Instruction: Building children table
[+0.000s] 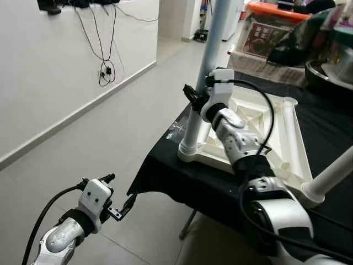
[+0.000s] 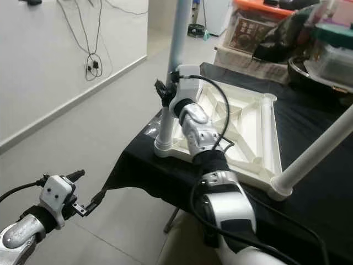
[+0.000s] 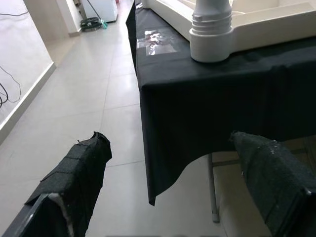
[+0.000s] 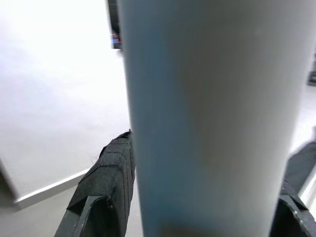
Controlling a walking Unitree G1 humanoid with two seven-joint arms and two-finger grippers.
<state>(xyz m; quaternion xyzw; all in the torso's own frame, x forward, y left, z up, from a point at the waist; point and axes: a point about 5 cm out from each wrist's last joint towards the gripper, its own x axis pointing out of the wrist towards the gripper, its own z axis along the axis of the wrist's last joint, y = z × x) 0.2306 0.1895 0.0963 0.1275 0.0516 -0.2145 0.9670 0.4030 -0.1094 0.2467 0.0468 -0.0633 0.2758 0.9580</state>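
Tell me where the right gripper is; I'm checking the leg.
In the left eye view, the right gripper is around the upright leg at the tabletop's near-left corner.

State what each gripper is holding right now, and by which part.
The right gripper is closed around the upright white table leg, partway up its shaft, well above the corner socket of the upturned tabletop. The left gripper is open, holding nothing.
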